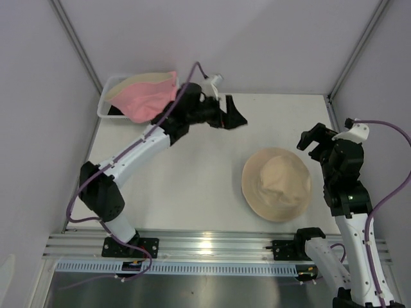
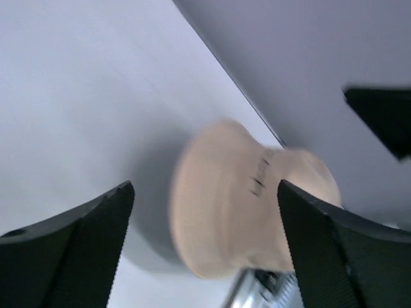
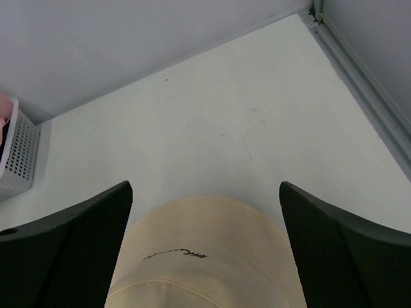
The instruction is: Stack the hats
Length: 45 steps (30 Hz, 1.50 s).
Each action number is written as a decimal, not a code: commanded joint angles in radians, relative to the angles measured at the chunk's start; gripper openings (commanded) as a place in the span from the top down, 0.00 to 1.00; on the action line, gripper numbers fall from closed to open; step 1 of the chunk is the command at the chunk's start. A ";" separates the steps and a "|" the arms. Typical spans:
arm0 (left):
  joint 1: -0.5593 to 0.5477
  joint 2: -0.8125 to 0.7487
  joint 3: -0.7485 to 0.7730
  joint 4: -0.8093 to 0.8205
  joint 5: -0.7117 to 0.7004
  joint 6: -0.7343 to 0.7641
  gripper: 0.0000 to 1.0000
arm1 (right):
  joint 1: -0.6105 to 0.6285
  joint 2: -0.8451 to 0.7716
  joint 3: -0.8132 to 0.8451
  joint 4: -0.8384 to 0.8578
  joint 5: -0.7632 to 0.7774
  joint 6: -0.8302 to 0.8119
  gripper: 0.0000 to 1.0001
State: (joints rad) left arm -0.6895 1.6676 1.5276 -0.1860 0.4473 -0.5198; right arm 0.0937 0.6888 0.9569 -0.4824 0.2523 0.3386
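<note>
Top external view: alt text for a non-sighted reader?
A cream bucket hat lies flat on the white table, right of centre. The left gripper is open near a white basket holding a pink hat; the right gripper is open near the cream bucket hat.

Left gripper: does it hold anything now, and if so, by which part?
Nothing is held. In its wrist view the left gripper stands open and empty; the cream bucket hat is farther off, beyond the jaws.

white table [image 1: 192, 173]: beige hat [image 1: 277, 184], mesh basket [image 1: 104, 102]
</note>
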 commanded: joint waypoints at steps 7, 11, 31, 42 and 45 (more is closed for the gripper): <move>0.471 0.079 0.321 -0.197 -0.427 0.106 0.01 | -0.003 0.144 0.046 0.205 -0.088 -0.047 0.01; 0.593 0.110 0.258 -0.218 -0.417 0.061 0.01 | -0.005 0.201 0.043 0.257 -0.105 -0.047 0.01; 0.674 0.058 0.011 -0.161 -0.489 0.183 0.01 | -0.009 0.282 0.049 0.289 -0.087 -0.055 0.01; 0.685 0.015 -0.333 0.304 -0.418 -0.081 0.00 | -0.009 0.290 0.046 0.292 -0.110 -0.038 0.01; 0.717 0.058 -0.320 0.316 -0.441 -0.118 0.00 | -0.009 0.291 0.042 0.300 -0.108 -0.035 0.01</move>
State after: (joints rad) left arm -0.0132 1.7111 1.1782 -0.0059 0.0116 -0.5663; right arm 0.0891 0.9783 0.9710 -0.2302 0.1436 0.2955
